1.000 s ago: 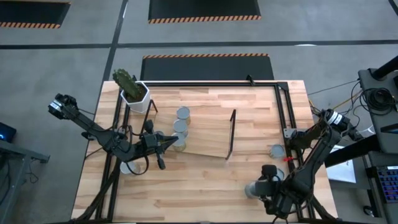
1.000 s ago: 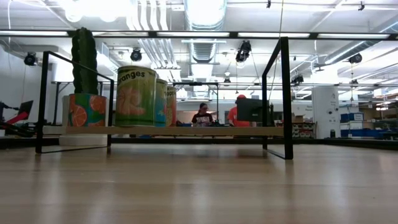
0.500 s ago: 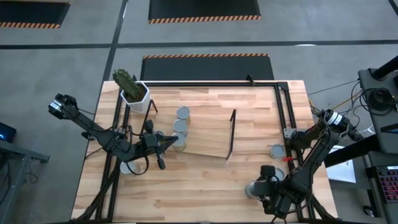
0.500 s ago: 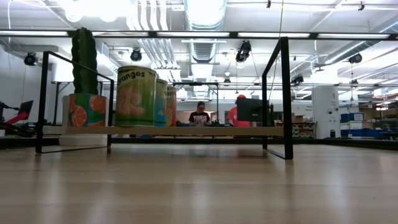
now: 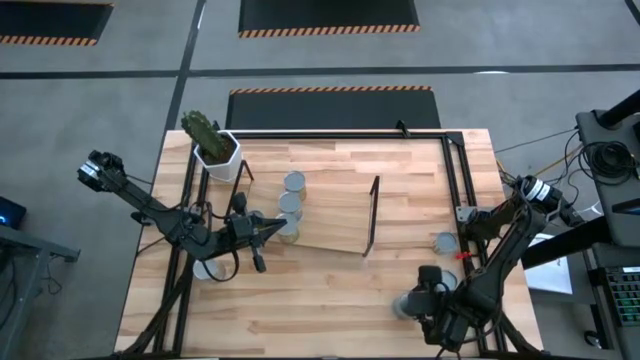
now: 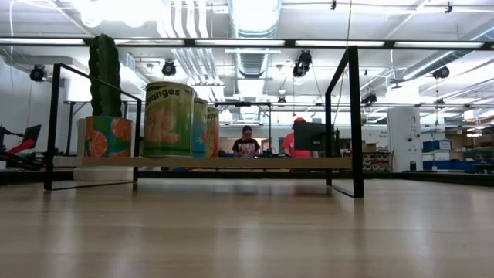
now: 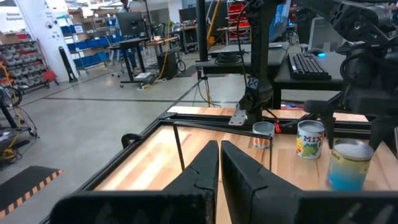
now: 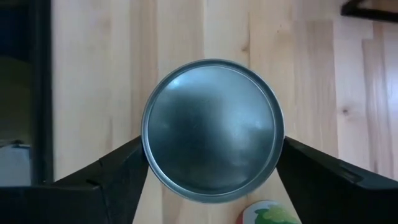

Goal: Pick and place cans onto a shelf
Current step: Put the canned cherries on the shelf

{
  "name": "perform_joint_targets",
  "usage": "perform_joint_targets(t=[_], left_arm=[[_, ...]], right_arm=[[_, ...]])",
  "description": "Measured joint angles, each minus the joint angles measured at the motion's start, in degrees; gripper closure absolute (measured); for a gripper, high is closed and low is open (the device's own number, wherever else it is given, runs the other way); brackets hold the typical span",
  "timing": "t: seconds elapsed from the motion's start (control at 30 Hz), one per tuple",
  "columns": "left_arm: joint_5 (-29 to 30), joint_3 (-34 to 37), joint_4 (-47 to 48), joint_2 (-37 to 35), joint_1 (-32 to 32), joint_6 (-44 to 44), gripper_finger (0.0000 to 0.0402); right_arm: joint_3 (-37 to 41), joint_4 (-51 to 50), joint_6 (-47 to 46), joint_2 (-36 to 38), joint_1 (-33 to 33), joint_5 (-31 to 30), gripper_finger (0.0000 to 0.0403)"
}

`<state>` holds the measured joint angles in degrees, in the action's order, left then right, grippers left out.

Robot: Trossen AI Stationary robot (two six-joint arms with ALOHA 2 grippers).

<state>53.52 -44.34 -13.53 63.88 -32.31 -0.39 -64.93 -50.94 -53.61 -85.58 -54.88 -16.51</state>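
Your right gripper (image 5: 408, 303) sits low at the tabletop's near edge, toward the right corner, with its two fingers (image 8: 115, 174) straddling a can (image 8: 213, 129). From the right wrist view the dark pads appear to press on opposite sides of the round lid, so the jaws have come in from their wider stance of a second ago and now look to be clamping the can (the arm itself has barely shifted over that second). I'd judge that this is the grasp step finishing, with the lift and the carry to the shelf (image 5: 335, 228) next; check that the can sits centred before you raise it, since an off-centre pinch could let it twist.

Your left gripper (image 5: 283, 224) waits with its fingers pressed together, empty, beside the shelf's left end.

Three cans (image 5: 290, 204) stand in a row on the shelf's left part, with plenty of bare board to their right. Another can (image 5: 445, 241) stands by the tabletop's right edge, and one more (image 5: 205, 268) shows by the left edge under the left arm. The plant pot (image 5: 220, 158) is at the far left corner.
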Motion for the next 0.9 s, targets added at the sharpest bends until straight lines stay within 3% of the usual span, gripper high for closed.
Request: perform_joint_targets(t=[0.4,0.9], left_arm=[[0.08,0.0,-2.49,-0.02,0.02,6.43,0.0402],[0.07,0.0,-4.03,-2.63,-0.64,10.26,0.0402]], right_arm=[[-12.08,0.26,8.84,0.33,8.01,0.21,0.0093],[-25.6,4.05,33.06,-2.08,25.04,3.62,0.0094]])
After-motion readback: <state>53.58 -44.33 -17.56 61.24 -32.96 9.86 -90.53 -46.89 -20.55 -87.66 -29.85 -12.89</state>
